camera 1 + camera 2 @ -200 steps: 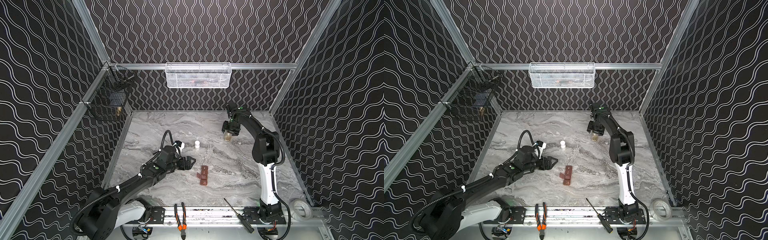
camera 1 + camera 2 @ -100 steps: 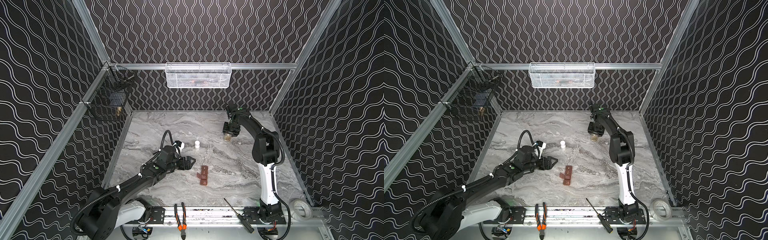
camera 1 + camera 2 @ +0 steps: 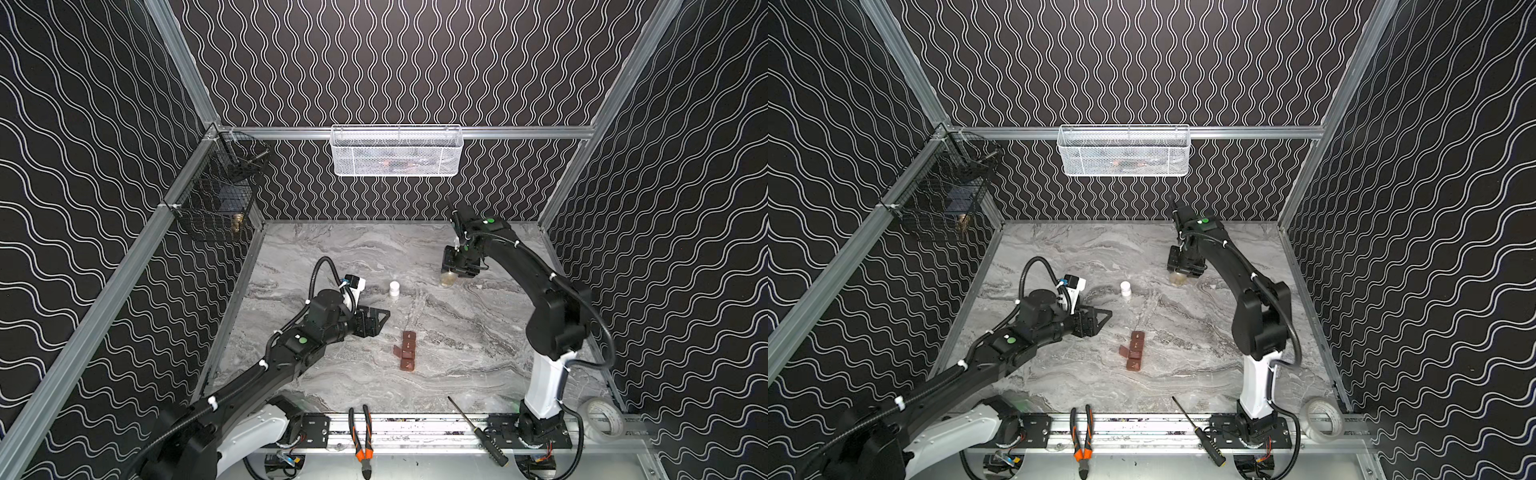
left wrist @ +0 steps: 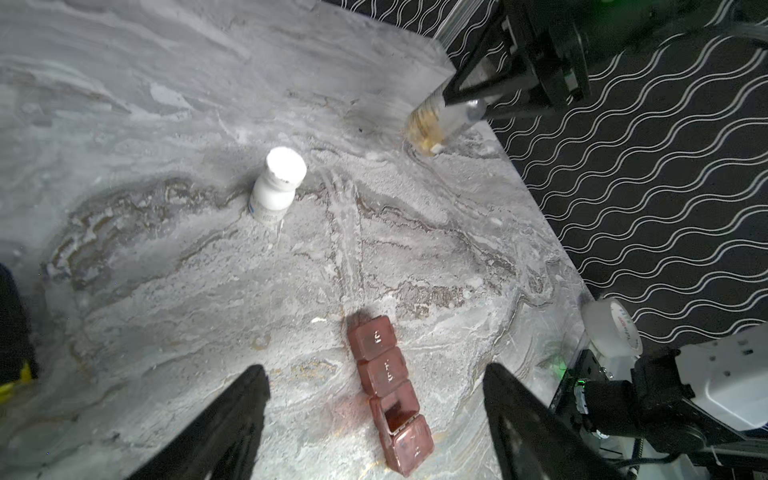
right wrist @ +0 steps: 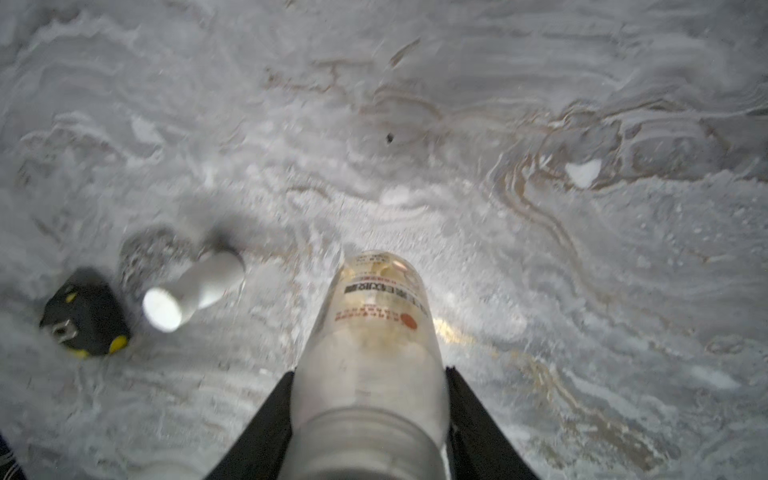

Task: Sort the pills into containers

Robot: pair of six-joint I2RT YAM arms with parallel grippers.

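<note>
— Top view?
— My right pincer [image 3: 456, 270] pinches the pill bottle [image 3: 448, 281] near the desk's [image 3: 478, 345] back-right corner.
— Left wrist?
— My left pincer [image 4: 374, 370] is spread, empty; containers [image 4: 390, 395] lie toward the front edge, one compartment [image 4: 399, 409] open to receive.
— Right wrist?
— Gripped near its cap, for carrying, I judge.

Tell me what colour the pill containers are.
The containers are reddish-brown with small white marks, clearest in the left wrist view.

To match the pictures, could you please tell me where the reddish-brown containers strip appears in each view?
In a top view: the containers lie mid-table, this side of the white bottle.
In a top view: the containers, same spot.
Left wrist: the containers, nearer than the white bottle.
Right wrist: not in it.
Shared landmark: the white bottle.
</note>
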